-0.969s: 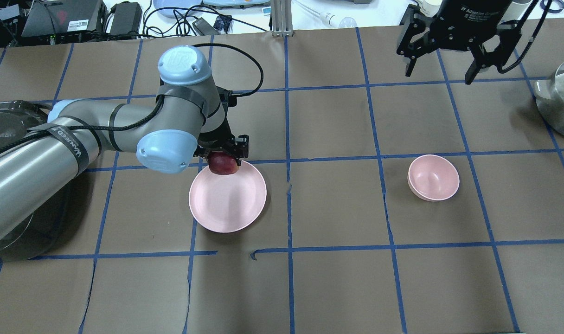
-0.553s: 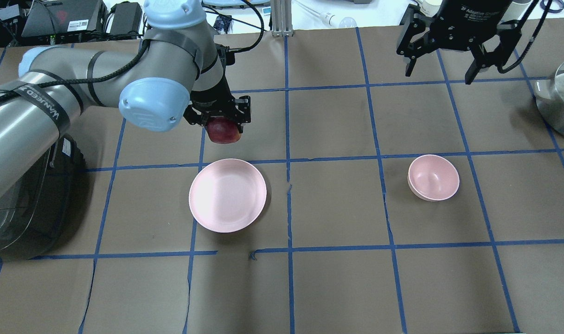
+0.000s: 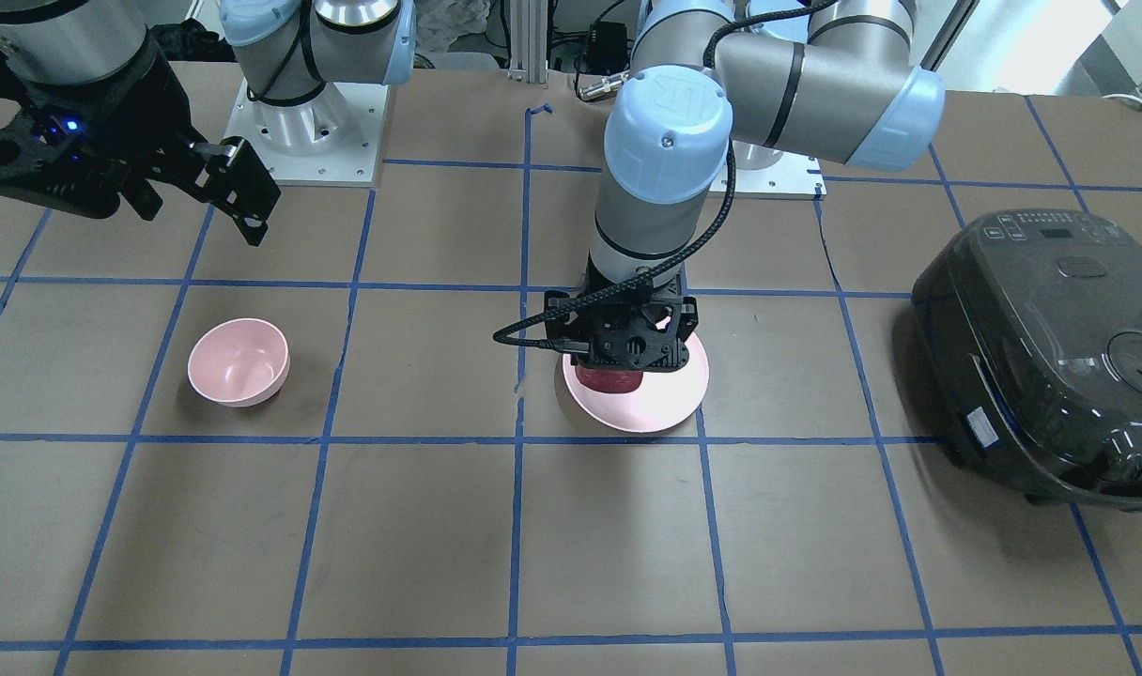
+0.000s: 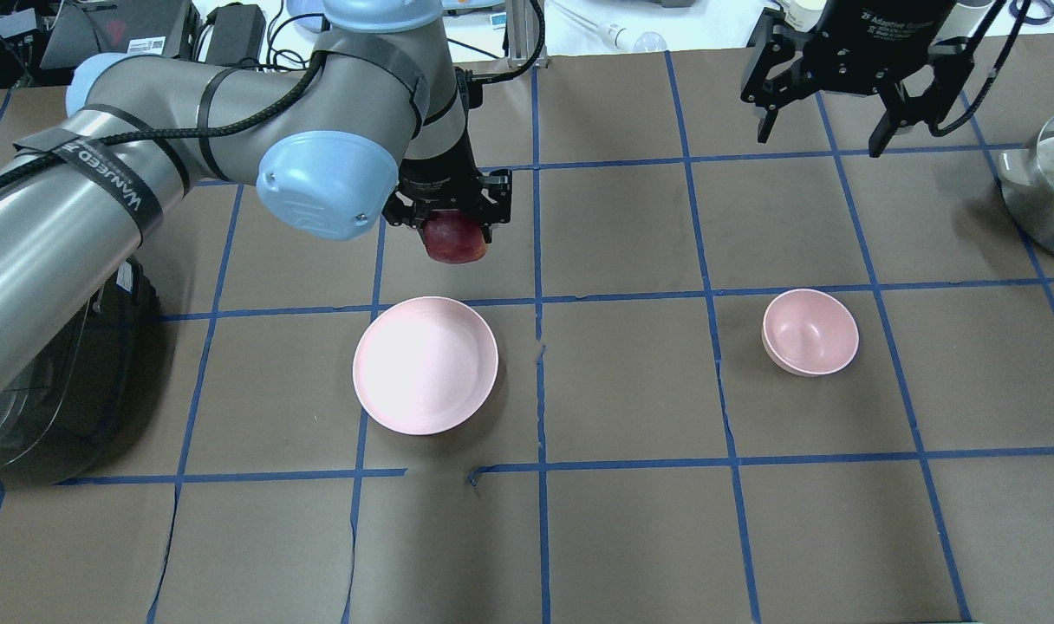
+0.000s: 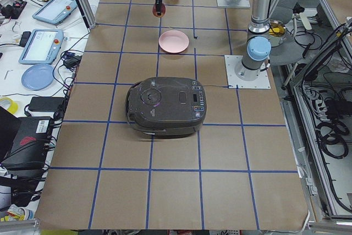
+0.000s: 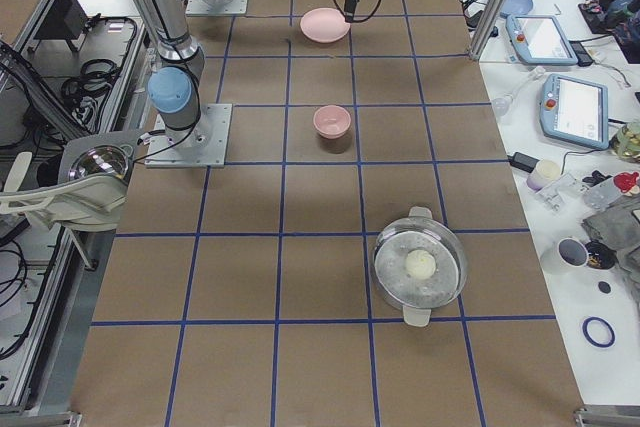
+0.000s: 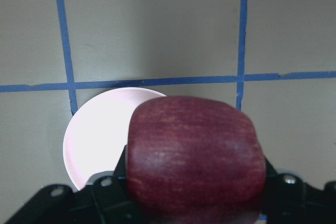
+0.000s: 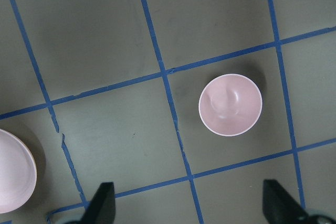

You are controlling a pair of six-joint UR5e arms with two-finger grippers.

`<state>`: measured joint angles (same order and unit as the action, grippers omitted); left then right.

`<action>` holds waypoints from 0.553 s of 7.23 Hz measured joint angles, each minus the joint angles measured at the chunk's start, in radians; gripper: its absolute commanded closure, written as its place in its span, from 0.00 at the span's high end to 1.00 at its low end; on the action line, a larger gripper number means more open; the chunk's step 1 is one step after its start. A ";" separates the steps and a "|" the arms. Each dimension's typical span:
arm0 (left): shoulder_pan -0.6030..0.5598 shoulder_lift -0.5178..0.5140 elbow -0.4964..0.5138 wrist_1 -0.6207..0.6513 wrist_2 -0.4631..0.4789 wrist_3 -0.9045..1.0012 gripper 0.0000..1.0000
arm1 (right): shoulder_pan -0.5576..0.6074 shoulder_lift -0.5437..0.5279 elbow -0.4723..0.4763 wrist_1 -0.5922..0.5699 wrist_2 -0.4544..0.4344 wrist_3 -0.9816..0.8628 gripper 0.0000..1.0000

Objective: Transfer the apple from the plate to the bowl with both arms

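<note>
My left gripper (image 4: 454, 227) is shut on the dark red apple (image 4: 455, 239) and holds it in the air, past the far rim of the empty pink plate (image 4: 426, 365). The apple covers the lower middle of the left wrist view (image 7: 195, 156), with the plate (image 7: 100, 129) below it. In the front view the gripper (image 3: 618, 371) and apple (image 3: 609, 379) overlap the plate (image 3: 660, 399). The pink bowl (image 4: 810, 332) stands empty to the right; it also shows in the right wrist view (image 8: 230, 105). My right gripper (image 4: 826, 134) is open and empty, high above the table beyond the bowl.
A black rice cooker (image 3: 1050, 347) stands at the table's left end, under my left arm. A steel pot (image 4: 1047, 186) with a pale round thing inside sits at the far right edge. Blue tape lines grid the brown table.
My left gripper has lifted the apple off the plate, risen, and moved right. The right arm has not moved.
</note>
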<state>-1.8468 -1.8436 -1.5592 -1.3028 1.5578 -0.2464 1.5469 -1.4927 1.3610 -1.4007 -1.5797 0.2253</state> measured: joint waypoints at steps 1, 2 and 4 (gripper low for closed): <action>-0.002 -0.003 -0.002 0.002 -0.006 -0.001 0.00 | -0.017 0.004 0.001 -0.007 0.000 -0.021 1.00; -0.003 -0.006 -0.001 0.006 -0.011 -0.002 0.00 | -0.058 0.009 0.010 -0.011 -0.001 -0.079 1.00; -0.004 -0.009 0.000 0.010 -0.025 -0.003 0.00 | -0.216 0.017 0.107 -0.074 0.010 -0.263 1.00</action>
<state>-1.8510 -1.8529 -1.5595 -1.2929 1.5331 -0.2492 1.3311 -1.4757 1.4676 -1.4744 -1.5699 -0.0376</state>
